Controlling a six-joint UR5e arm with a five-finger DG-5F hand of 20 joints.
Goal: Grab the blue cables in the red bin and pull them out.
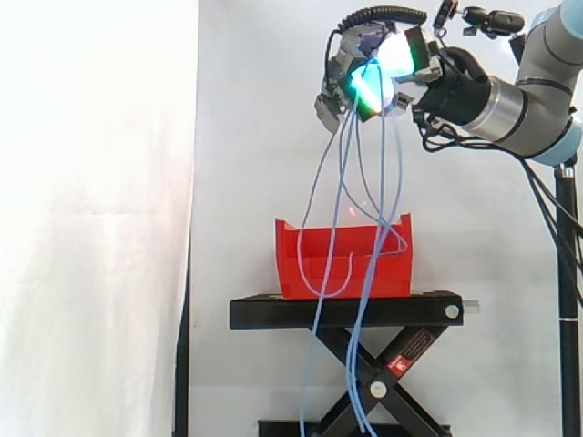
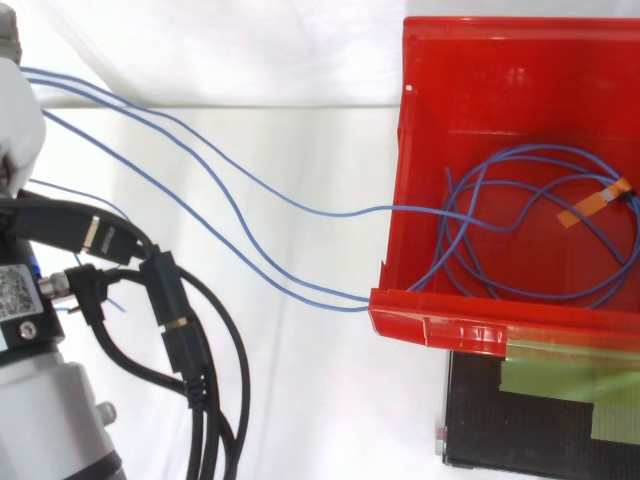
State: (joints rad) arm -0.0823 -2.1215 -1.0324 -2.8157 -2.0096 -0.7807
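Raised high above the red bin, the hand (image 1: 349, 71) has its fingers curled round the blue cables (image 1: 399, 182), pinching the bundle beside a fingertip pad (image 1: 369, 86) that glows cyan and green.

In the side view a white curtain (image 1: 100, 218) fills the left. Several strands drop from the hand, spreading apart as they go down. Some dip over the top rim of the red bin (image 1: 383, 273) into it. Others cross in front of the bin's wall and the front edge of the black stand (image 1: 273, 314) and run on to the bottom of the view. One strand makes a loop against the bin's front wall. The bin sits on the stand's top plate, a little left of its middle, with bare plate showing at both ends. The arm (image 1: 537, 77) reaches in from the right edge, nearly level.

In the top view the robot's wrist (image 2: 50, 420) is at the lower left. From the left edge three strands of the blue cables (image 2: 420, 210) sweep rightward in the air and reach the bin (image 2: 520, 60) at its left wall, one crossing the wall midway and two at its lower left corner. Inside, the rest lies in loose overlapping loops on the bin floor, towards its right side. An orange tape tag (image 2: 595, 205) is wrapped on the cable near the right wall. A strip of green tape (image 2: 560, 375) lies on the stand just below the bin.
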